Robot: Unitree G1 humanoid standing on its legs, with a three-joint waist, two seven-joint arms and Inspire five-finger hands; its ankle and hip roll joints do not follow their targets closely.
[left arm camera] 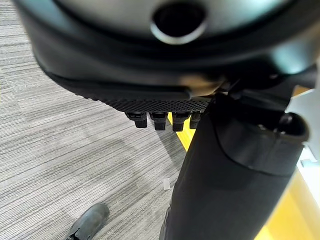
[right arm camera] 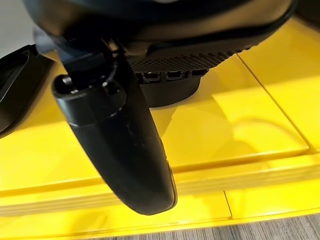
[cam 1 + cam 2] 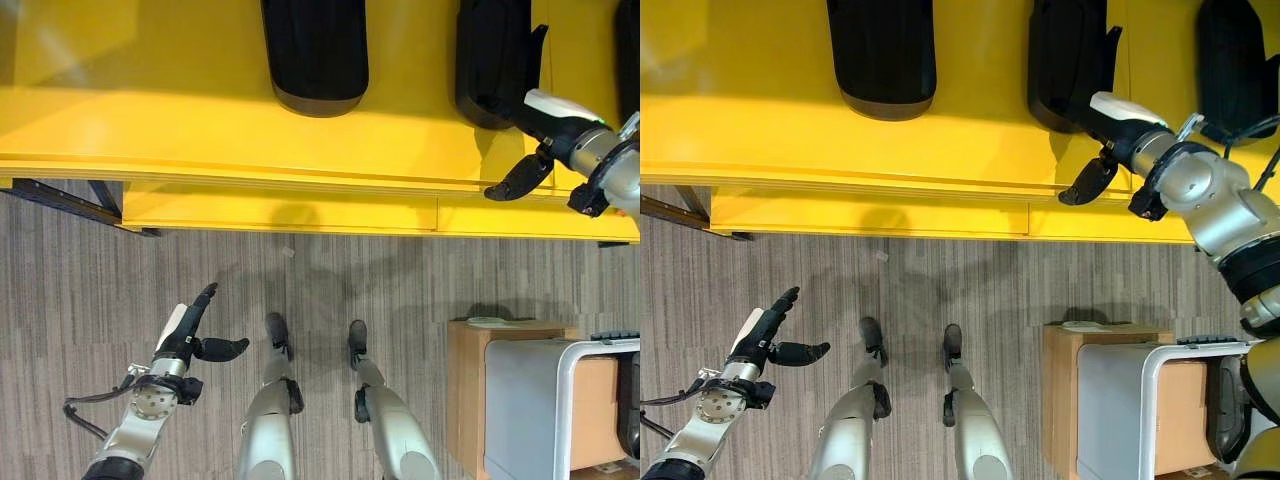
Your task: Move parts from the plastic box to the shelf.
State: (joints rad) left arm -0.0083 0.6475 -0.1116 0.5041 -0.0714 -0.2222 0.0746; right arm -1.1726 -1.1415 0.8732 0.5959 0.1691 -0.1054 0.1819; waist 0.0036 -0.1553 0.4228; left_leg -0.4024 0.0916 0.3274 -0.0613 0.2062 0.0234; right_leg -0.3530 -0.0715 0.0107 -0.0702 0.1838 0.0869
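Right hand (image 3: 1118,130) sits at the upper right of the frame, over the yellow shelf (image 3: 940,150), fingers laid against the near end of the middle black part (image 3: 1068,60), thumb sticking out loose below. It looks released to me, not clamped on anything; the right wrist view shows straight fingers just reaching a dark part past the thumb.

My worry: if that arm pulls back or swings with the fingers touching, it could drag or nudge the part toward the shelf's front edge, and it isn't far from that lip. It could also bump the neighbour part (image 3: 1235,65) at the far upper right, which lies just beside the wrist.

Another black part (image 3: 880,55) lies at upper centre, well apart from the hand, resting flat on the shelf.

Left hand (image 3: 190,335) hangs at the lower left over the grey carpet (image 3: 60,300), fingers straight and thumb spread, holding nothing.

Lower right there's a cardboard box (image 3: 470,390) and a grey bin (image 3: 530,410), likely the plastic box, though I can't see what's inside.
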